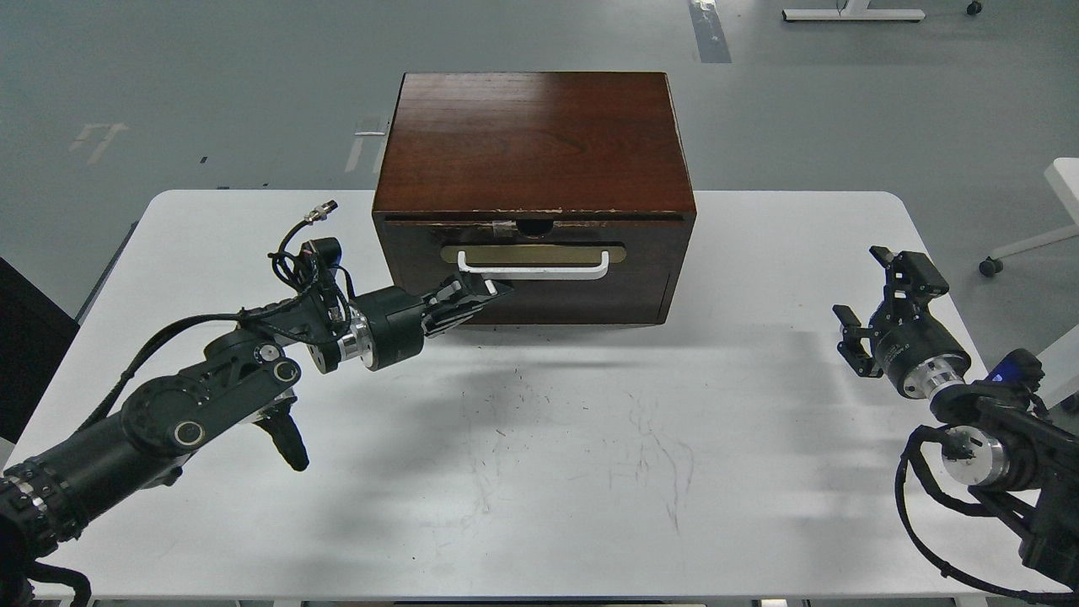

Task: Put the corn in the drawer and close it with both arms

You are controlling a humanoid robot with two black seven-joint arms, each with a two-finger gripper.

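Observation:
The dark reddish-brown cabinet (535, 139) stands at the back middle of the white table (539, 472). Its drawer (582, 295) sits flush in the cabinet front, with the white bar handle (533, 270) facing me. The corn is hidden from view. My left gripper (482, 295) is shut, and its tips press against the drawer front just under the handle's left end. My right gripper (872, 291) is open and empty, above the table's right side, well clear of the cabinet.
The cabinet's top front edge is chipped. Scuff marks cover the table's middle. A white chair base (1037, 240) stands off the table at the right. The grey floor lies beyond the table.

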